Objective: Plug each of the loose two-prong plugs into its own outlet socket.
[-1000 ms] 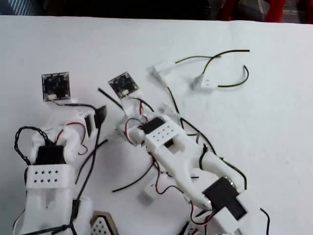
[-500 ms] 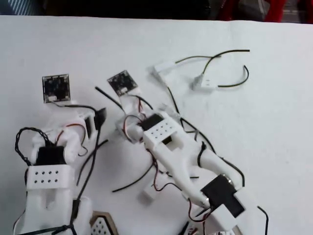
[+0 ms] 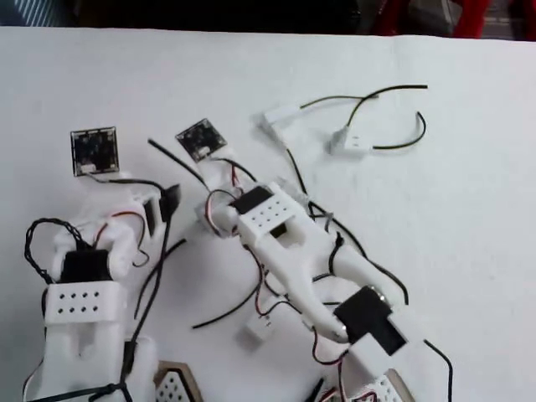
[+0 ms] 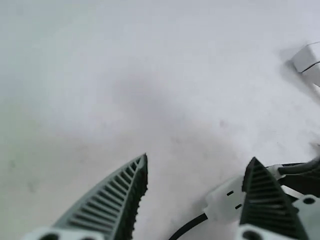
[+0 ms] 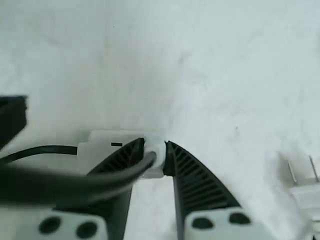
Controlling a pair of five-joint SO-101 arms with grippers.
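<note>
Furthest left, we find the left arm (image 3: 79,293) at the near left corner of the desk (image 3: 469,251). The left pincer (image 4: 199,160) gapes wide over the desk and grips nothing. A white socket (image 4: 224,202) with two slots lies just beside one finger, a black cord (image 4: 189,226) trailing from it.

Toward the middle, the right arm (image 3: 285,243) lies stretched out over the desk. The right pincer (image 5: 155,146) is closed almost fully, its tips pinching the end of a white connector (image 5: 107,146) that lies flat on the desk; we cannot tell whether this is a plug or a socket. A two-prong plug (image 5: 302,192) lies near it, not touching.

Farther right, in the high view, we see a long white piece (image 3: 280,117) and a short white piece (image 3: 348,142), each on a dark cord, well apart from both arms.
</note>
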